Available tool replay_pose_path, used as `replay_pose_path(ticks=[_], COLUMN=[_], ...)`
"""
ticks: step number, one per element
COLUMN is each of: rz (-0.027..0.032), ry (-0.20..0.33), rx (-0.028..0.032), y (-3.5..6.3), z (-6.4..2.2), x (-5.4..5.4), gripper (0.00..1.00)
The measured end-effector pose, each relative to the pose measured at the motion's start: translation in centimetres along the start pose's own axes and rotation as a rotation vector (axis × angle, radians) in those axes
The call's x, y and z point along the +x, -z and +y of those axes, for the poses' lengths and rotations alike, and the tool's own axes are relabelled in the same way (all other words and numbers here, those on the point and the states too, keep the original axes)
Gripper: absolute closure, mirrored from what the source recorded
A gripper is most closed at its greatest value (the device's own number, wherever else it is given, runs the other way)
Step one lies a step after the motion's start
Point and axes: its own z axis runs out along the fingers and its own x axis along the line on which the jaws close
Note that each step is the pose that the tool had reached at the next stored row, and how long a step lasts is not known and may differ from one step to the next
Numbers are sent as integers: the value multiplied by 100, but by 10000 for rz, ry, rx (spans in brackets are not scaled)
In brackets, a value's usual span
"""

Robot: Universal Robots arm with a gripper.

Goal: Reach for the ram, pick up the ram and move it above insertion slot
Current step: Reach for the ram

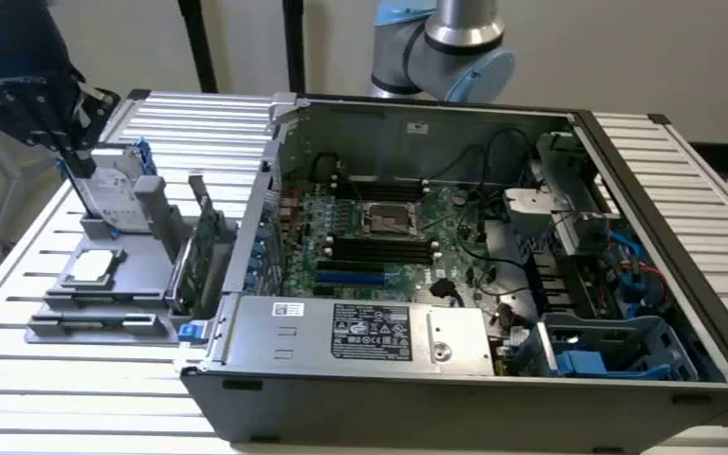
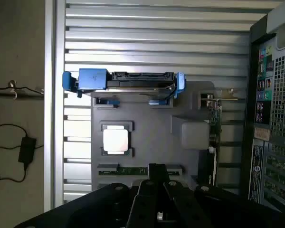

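The ram is a thin green stick lying flat in the front groove of a grey holder. In the exterior view the ram rests at the holder's near edge. My gripper hangs above that end of the holder, its black fingers pressed together with nothing between them. Seen from the exterior view, the gripper is high at the left, in front of the upright hard drive. The insertion slots are the dark parallel rows on the motherboard inside the open computer case.
On the grey holder stand a silver hard drive with blue rails, a square processor and an upright green expansion card. The open computer case is at the exterior view's right, on a slatted metal table.
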Motion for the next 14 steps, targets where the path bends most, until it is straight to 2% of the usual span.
replay_pose_path(ticks=[11,14], rz=[2,2], ry=[0,1], rx=[1,0], y=[1,4], z=[-2,-85], x=[0,2], gripper=[89,89])
